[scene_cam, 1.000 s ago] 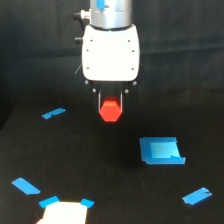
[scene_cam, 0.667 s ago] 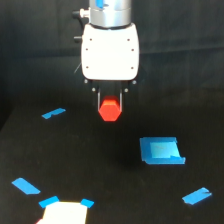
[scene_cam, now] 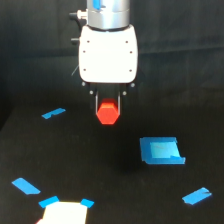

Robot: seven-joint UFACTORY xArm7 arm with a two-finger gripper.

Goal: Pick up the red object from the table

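Fingers (scene_cam: 98, 105) of the gripper (scene_cam: 108, 106) stand as two thin dark bars on either side of the red object (scene_cam: 107, 113), clamped against its flanks just above frame centre.

Nearest the camera, at the bottom left, a pale white patch (scene_cam: 62, 212) with blue corners lies on the table (scene_cam: 90, 170), and a blue tape strip (scene_cam: 26, 186) sits just above and left of it. At the lower right lies another blue strip (scene_cam: 197, 196). Farther back, right of centre, is the blue square patch (scene_cam: 161, 151), and at mid left a small blue tape piece (scene_cam: 53, 113).

Against the frames of a second ago, the white gripper body and the red block sit a shade lower in the picture, while the tape pieces hold the same places. That reads as the arm moving with the block in its grip. Whether the block's underside has cleared the dark surface cannot be told for certain, since black lies all around it and no shadow shows plainly. As a judgement, the pick looks made, and only a lift is left to confirm it.
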